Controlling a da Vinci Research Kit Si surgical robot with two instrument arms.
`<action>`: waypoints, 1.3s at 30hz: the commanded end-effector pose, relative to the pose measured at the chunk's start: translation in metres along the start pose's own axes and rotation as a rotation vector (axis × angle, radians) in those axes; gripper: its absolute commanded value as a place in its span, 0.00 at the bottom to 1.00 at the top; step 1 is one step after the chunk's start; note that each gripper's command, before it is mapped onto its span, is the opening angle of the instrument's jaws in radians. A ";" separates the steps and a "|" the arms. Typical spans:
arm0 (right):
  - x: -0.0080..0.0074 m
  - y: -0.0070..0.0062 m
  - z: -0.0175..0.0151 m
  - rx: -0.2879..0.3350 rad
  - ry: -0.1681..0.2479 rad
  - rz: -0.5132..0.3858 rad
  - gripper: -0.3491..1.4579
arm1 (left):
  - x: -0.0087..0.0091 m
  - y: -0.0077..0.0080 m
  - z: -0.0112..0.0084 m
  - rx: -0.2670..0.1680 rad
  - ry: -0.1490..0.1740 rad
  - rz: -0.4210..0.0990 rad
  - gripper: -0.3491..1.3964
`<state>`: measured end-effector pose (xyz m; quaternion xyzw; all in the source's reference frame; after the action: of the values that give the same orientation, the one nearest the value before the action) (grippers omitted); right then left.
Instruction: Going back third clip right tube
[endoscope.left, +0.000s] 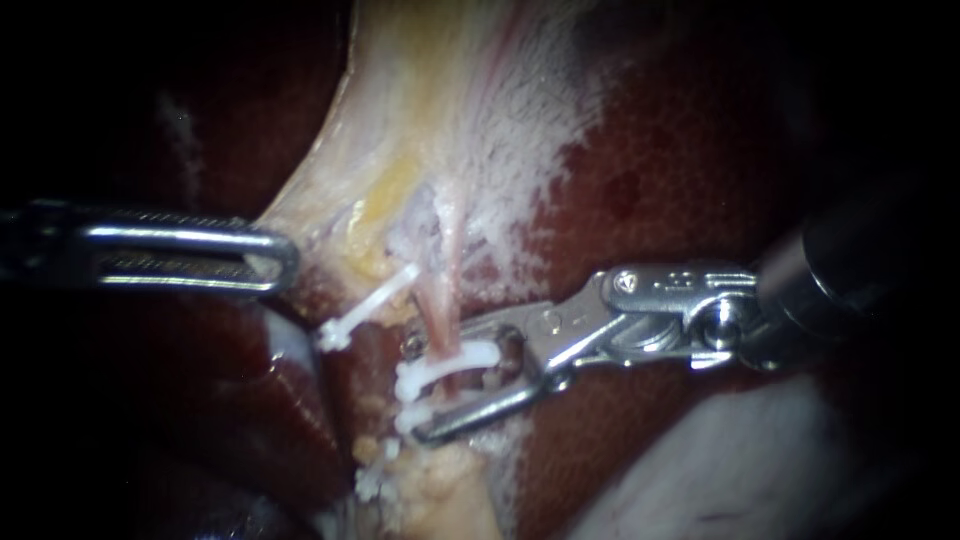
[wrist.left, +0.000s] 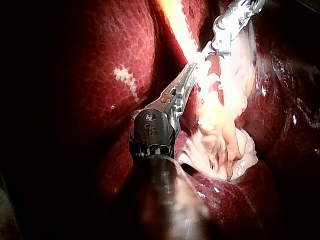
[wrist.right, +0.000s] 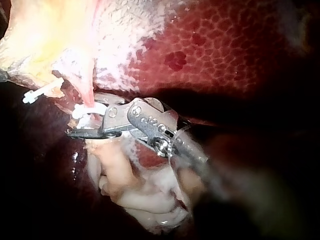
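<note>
Clips sitting on right tube, right instrument jaws apart around them, close in; pulling back clear left to do.

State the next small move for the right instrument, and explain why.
Probably draw the right instrument straight back along its shaft. It stands open around the thin pink tube, where white plastic clips already sit closed, and it grips nothing. A straight pull should avoid snagging them.

instruments: 2 | clips: maybe 3 | tube: 1 | liver: 1
</note>
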<state>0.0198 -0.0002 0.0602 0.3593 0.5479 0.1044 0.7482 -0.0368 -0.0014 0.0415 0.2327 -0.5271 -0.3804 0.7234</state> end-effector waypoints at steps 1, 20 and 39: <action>0.0001 0.0000 -0.0003 -0.006 0.001 -0.005 0.51 | 0.0000 0.0000 0.0000 0.000 0.000 0.000 0.00; 0.0002 -0.0020 -0.0093 -0.162 0.034 -0.111 0.52 | 0.0000 0.0000 0.0000 0.000 0.000 0.000 0.00; 0.0004 -0.0038 -0.0120 -0.154 0.034 -0.127 0.52 | 0.0004 0.0006 0.0000 0.002 0.000 0.002 0.00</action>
<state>0.0082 0.0023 0.0557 0.2633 0.5724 0.1047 0.7695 -0.0366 -0.0013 0.0422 0.2324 -0.5273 -0.3793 0.7239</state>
